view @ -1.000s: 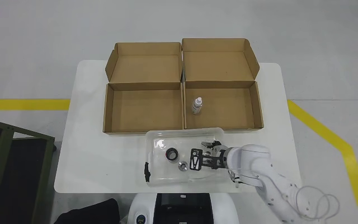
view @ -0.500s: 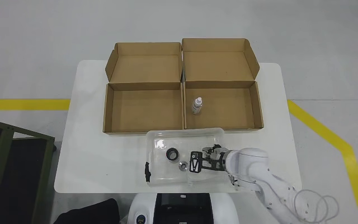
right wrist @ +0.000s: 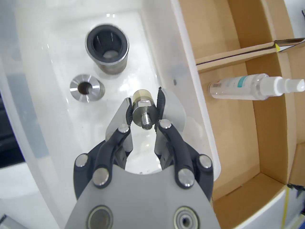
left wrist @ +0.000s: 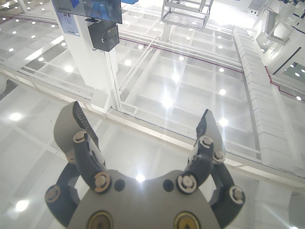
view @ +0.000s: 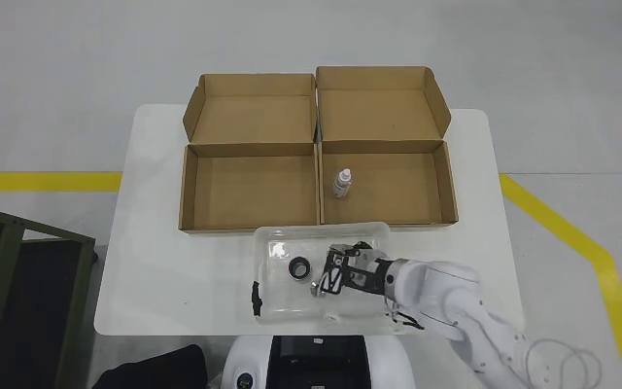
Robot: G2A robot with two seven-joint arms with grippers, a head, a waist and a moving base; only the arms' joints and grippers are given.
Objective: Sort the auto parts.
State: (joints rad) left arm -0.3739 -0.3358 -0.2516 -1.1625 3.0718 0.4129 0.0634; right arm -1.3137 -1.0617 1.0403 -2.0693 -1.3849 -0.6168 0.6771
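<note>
One fitting (right wrist: 142, 110) between right jaws (clamped).

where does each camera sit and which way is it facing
Top view: above the arms, looking down at the table; shows the right gripper over the clear bin.
Left wrist view: on the left wrist, facing up at the ceiling; shows the open left gripper.
Right wrist view: on the right wrist, looking down into the bin; shows its gripper shut on a threaded bolt.
Shared: top and right wrist views both show the bin and spray bottle.
</note>
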